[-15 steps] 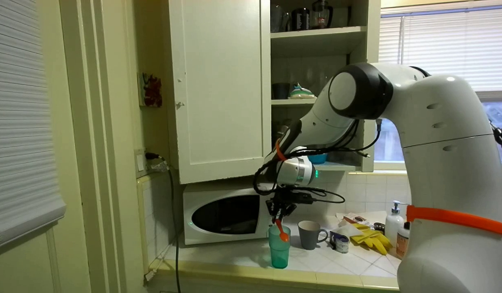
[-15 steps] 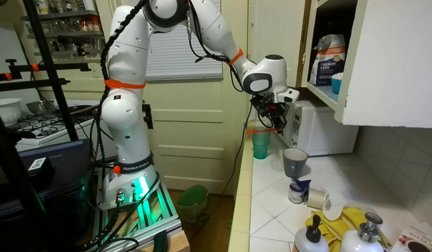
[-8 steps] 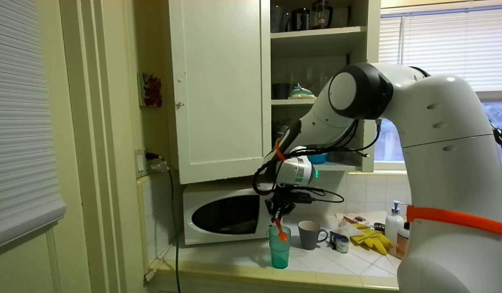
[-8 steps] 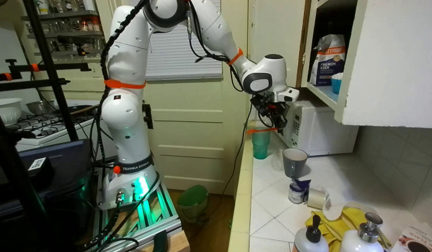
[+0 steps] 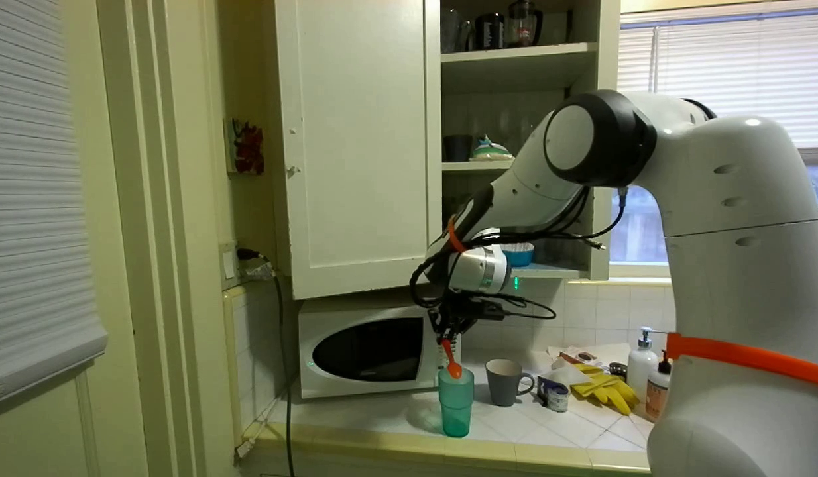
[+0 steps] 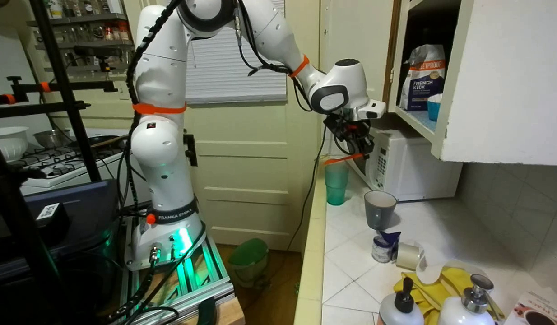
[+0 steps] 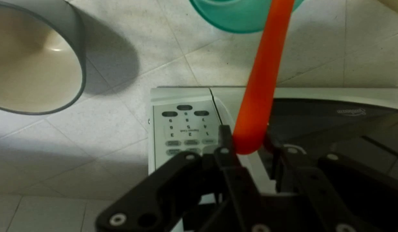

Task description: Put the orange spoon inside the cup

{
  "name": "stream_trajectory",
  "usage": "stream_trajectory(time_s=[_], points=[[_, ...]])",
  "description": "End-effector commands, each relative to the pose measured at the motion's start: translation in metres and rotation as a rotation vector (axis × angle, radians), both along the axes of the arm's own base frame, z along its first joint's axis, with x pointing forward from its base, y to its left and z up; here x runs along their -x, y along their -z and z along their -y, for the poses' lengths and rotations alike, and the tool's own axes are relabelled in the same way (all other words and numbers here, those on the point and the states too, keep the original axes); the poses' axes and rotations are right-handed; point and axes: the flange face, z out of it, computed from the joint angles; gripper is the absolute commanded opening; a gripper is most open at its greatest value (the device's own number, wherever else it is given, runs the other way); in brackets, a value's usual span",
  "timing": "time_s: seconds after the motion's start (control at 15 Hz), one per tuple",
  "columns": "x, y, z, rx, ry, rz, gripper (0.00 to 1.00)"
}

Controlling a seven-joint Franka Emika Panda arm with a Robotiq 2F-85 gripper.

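My gripper is shut on one end of the orange spoon, and in the wrist view that end lies between both fingers. The spoon's bowl points away from the gripper and tilts down. In an exterior view the spoon lies almost flat, just above the cup's rim. The cup is a teal tumbler standing upright near the counter's front edge, and it also shows in an exterior view. In the wrist view the spoon crosses over the cup, which is cut off at the top.
A grey mug stands beside the cup. A white microwave is behind, under an open cabinet door. A small can, yellow gloves and soap bottles stand further along the counter.
My gripper has risen with the spoon. The spoon's bowl, earlier overlapping the cup's upper part, is now up at rim height and slanted more. The cup has not moved.
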Motion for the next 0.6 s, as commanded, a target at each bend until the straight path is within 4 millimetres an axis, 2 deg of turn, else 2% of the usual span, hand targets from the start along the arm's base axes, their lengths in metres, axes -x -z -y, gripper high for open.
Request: stream_trajectory(time_s=[0.0, 0.53], points=[[0.013, -0.01, -0.006, 0.017, 0.014, 0.067, 0.06], [0.029, -0.009, -0.015, 0.085, 0.016, 0.181, 0.06]])
